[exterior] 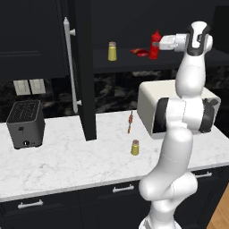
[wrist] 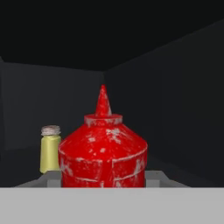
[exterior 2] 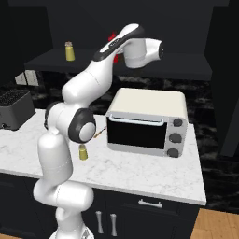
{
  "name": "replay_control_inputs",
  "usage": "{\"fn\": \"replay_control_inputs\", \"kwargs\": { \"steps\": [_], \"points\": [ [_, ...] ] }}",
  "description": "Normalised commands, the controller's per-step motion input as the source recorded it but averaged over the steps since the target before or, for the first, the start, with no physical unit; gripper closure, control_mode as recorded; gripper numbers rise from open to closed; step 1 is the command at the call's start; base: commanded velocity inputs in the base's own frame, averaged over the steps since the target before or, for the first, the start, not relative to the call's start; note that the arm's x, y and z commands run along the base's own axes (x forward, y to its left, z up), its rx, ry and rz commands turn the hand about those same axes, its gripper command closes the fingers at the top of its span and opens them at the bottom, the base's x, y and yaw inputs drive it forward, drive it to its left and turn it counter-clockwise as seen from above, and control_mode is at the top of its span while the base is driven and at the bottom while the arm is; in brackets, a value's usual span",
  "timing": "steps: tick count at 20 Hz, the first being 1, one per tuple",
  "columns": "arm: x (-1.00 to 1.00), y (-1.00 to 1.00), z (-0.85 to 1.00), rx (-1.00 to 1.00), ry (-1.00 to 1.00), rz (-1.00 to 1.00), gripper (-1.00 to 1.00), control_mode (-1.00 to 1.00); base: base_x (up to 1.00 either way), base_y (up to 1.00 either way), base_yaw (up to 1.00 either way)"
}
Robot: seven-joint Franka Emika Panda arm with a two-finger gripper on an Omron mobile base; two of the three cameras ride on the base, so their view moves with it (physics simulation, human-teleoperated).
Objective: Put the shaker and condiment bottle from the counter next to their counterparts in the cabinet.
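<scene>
Condiment bottle [exterior: 155, 44], red, pointed nozzle: upright inside the cabinet [exterior: 84, 67], on its shelf [exterior: 120, 65], clamped in the hand [exterior: 157, 44]. Flat red item [exterior: 140, 52] just beside it on the shelf. Yellow shaker [exterior: 112, 51], grey cap: further left on the same shelf. Second shaker [exterior: 134, 147]: upright on the worktop [exterior: 67, 163], near a thin red-brown skewer [exterior: 130, 121]. Toaster [exterior: 25, 123] at left, toaster oven [exterior 2: 147, 121] at right.

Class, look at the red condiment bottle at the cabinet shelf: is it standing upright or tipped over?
Upright. The condiment bottle has its nozzle pointing straight up, level with the cabinet shelf.
</scene>
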Motion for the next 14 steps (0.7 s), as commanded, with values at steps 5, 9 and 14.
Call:
{"fn": "replay_control_inputs", "kwargs": {
  "steps": [5, 9, 14],
  "points": [
    [0.44, 0.0, 0.0, 0.0, 0.0, 0.0, 1.0, -1.0, 0.0, 0.0, 0.0],
    [0.24, -0.01, -0.05, 0.0, 0.0, 0.0, 1.0, -1.0, 0.0, 0.0, 0.0],
    [0.0, -0.18, -0.01, 0.0, 0.0, 0.0, -1.0, -1.0, 0.0, 0.0, 0.0]
  ]
}}
